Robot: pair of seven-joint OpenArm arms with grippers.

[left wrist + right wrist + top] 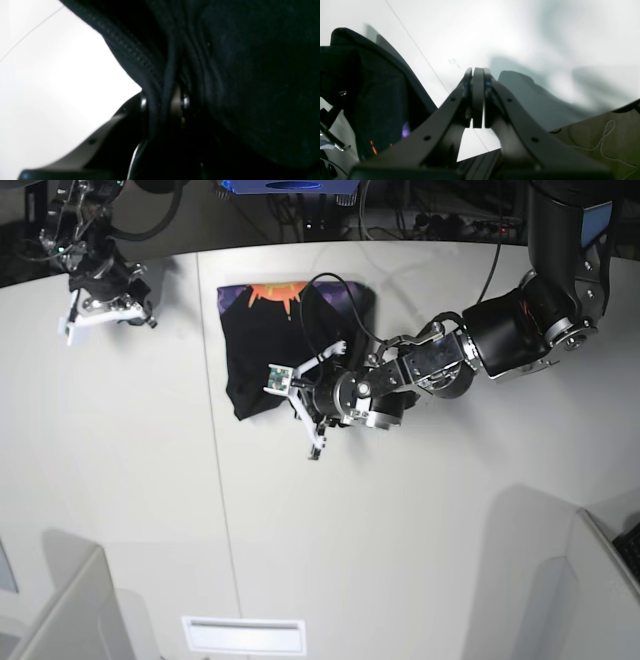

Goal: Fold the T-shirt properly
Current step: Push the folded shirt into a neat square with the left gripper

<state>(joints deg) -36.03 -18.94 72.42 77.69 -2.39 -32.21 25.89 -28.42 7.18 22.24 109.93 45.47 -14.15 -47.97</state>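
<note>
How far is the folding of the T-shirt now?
Mostly done: the T-shirt lies as a compact bundle on the table. In hand: the left gripper pinches layered fabric at one edge. Left: release and flatten. The right gripper is shut, empty, apart.

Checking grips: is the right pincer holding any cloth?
No, the right pincer is shut on nothing, away from the T-shirt.

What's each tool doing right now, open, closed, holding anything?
Left tool: closed on a bunched edge of the T-shirt.
Right tool: closed, empty.
</note>
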